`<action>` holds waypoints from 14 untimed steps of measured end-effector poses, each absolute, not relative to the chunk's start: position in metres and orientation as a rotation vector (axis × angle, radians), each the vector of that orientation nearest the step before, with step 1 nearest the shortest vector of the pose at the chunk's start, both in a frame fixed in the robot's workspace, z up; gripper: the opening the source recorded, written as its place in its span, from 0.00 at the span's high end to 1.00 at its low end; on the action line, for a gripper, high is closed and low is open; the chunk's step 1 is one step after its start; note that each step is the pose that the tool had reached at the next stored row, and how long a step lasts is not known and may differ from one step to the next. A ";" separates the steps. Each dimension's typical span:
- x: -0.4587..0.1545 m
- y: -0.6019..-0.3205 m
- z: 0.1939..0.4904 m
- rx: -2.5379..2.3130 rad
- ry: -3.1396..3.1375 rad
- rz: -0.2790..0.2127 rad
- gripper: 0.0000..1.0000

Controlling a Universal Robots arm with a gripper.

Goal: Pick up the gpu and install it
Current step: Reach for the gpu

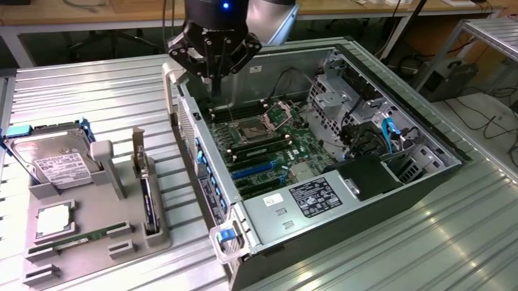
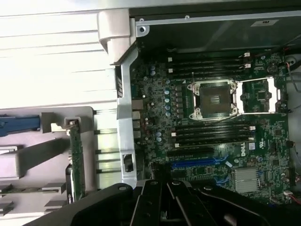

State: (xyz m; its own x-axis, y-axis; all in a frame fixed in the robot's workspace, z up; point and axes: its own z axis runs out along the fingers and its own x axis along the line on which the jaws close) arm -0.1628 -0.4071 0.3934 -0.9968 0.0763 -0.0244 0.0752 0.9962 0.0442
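The gpu (image 1: 147, 195) is a slim dark card with a silver bracket at one end, standing on edge in a slot of the grey parts tray (image 1: 97, 248) at the exterior view's left. The wrist view looks down on the gpu's (image 2: 75, 162) thin edge beside the case wall. My gripper (image 1: 217, 91) hangs over the far left part of the open computer case (image 1: 421, 182), above the motherboard (image 1: 267, 151). It is well away from the gpu. The gripper's (image 2: 162, 197) black fingers are shut together with nothing between them.
On the tray also lie a silver hard drive (image 1: 53, 159), a square chip (image 1: 53, 219) and a green RAM stick (image 1: 81, 237). Inside the case are an open CPU socket (image 2: 214, 99), blue expansion slots (image 1: 255, 173), a power supply (image 1: 316, 197) and cables. The table is ribbed metal.
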 end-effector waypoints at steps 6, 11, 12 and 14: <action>-0.190 -0.413 0.393 0.118 3.112 0.068 0.89; -0.214 -0.417 0.393 0.118 3.112 0.068 0.89; -0.220 -0.418 0.393 0.118 3.112 0.068 0.89; -0.229 -0.420 0.393 0.118 3.113 0.068 0.89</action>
